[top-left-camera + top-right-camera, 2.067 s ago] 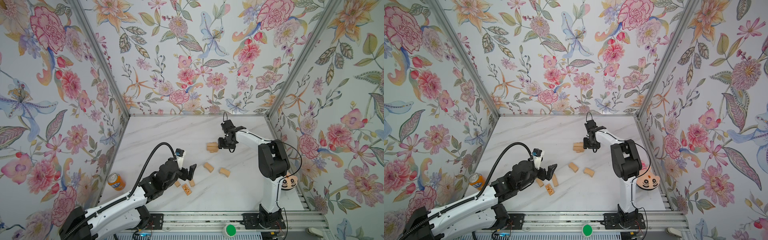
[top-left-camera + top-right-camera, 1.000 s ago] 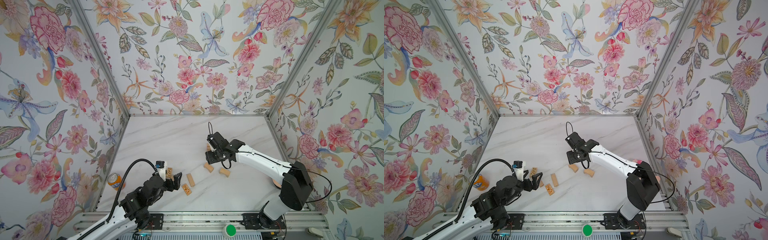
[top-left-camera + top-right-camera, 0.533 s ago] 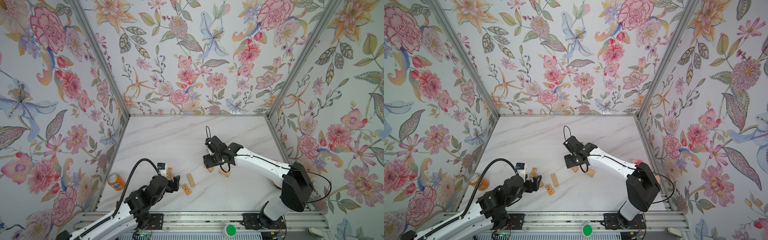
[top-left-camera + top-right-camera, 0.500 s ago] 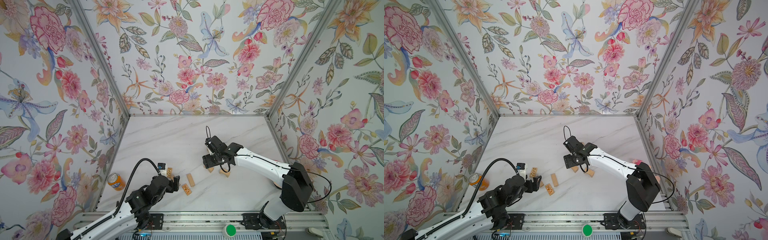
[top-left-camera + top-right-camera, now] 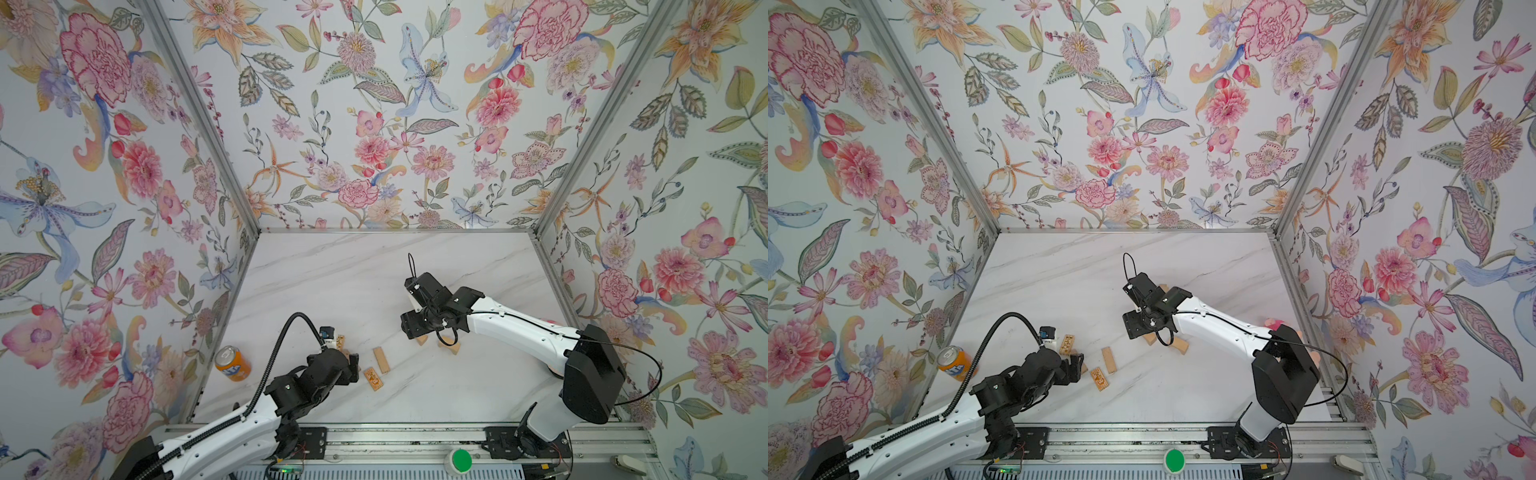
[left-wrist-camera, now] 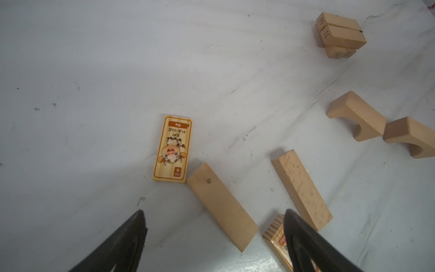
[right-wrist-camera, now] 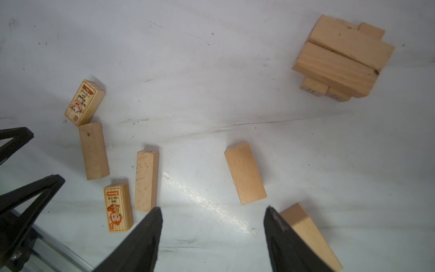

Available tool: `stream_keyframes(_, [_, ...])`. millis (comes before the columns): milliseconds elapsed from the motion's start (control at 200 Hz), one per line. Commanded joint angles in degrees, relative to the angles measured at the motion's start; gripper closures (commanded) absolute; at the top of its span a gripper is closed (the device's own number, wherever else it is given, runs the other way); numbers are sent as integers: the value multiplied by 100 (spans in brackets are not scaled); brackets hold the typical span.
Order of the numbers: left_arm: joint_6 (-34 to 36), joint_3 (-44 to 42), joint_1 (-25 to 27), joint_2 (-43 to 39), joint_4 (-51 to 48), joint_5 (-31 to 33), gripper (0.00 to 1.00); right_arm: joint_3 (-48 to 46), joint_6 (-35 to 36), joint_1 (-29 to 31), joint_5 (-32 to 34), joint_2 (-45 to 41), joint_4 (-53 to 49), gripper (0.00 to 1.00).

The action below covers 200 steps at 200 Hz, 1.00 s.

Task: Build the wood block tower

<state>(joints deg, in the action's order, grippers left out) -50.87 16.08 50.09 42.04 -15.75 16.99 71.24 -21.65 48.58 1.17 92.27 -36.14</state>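
The tower (image 7: 343, 58), a low stack of crossed tan bricks, also shows in the left wrist view (image 6: 339, 33); my right arm covers most of it in both top views. Loose wood blocks lie near the front: an Ox-printed one (image 6: 173, 149), a plain one (image 6: 221, 205), another plain one (image 5: 381, 359) and a Monkey-printed one (image 7: 117, 209). My left gripper (image 6: 214, 212) is open low over the plain block's end. My right gripper (image 7: 213, 209) is open above bare table, with one block (image 7: 244, 173) ahead and another (image 7: 303, 230) just outside one finger.
An orange soda can (image 5: 232, 363) stands at the front left by the wall. Two arch-cut blocks (image 6: 355, 115) lie between the loose bricks and the tower. Flowered walls close in the marble table (image 5: 332, 282) on three sides.
My right gripper has left the tower and come forward and left, low over the loose blocks. My left gripper has pulled back left to the printed and plain blocks.
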Motion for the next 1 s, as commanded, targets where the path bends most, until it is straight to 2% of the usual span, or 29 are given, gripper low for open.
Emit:
stream_keyframes(0, [-53, 86, -34, 7, 107, 185, 8, 206, 67, 42, -99, 105, 40, 32])
stream_keyframes(365, [-156, -87, -68, -321, -51, 188, 7, 388, -63, 352, -206, 452, 68, 42])
stream_keyframes(721, [-274, -353, -70, -739, -164, 120, 8, 519, -371, 1038, -341, 1205, 204, 46])
stream_keyframes(996, [-322, -489, -57, -934, -165, 114, 8, 584, -528, 1232, -315, 1516, 203, 47])
